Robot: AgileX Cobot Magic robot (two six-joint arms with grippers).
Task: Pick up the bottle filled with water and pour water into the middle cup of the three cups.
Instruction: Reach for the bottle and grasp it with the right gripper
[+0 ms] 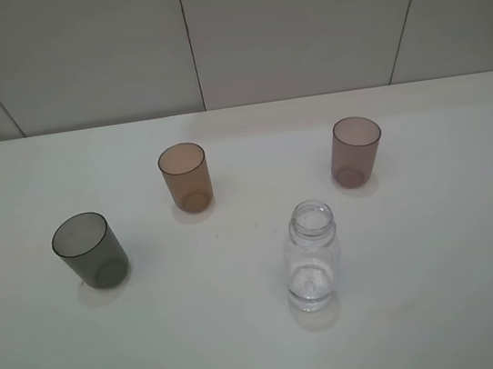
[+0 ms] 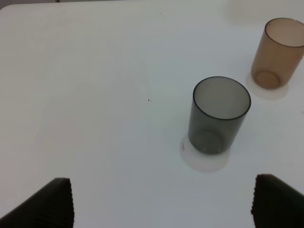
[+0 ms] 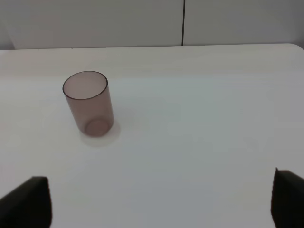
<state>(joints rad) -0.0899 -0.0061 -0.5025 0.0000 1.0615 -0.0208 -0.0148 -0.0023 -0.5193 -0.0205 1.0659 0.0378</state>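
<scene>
Left fingers (image 2: pixel 47 206) spread wide, empty, facing dark grey translucent tumbler (image 1: pixel 90 250). Orange-brown translucent plastic tumbler (image 1: pixel 185 177) stands upright on white tabletop (image 1: pixel 465 301). Small clear uncapped plastic bottle (image 1: pixel 312 256) stands nearer the camera, ungrasped, outside both finger pairs. Mauve-pink translucent tumbler (image 1: pixel 355 152) faces right fingers (image 3: pixel 26 202), which are also spread and empty.

The dark grey cup (image 1: pixel 90 250), orange-brown middle cup (image 1: pixel 185 177) and mauve-pink cup (image 1: pixel 355 151) are translucent, the bottle (image 1: pixel 312 256) colourless.

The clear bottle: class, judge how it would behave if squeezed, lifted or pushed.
The bottle looks like thin clear plastic, so its walls may flex under a firm squeeze. Its neck is uncapped, so tilting could spill whatever it holds. Taller than wide, it might tip if pushed high.
</scene>
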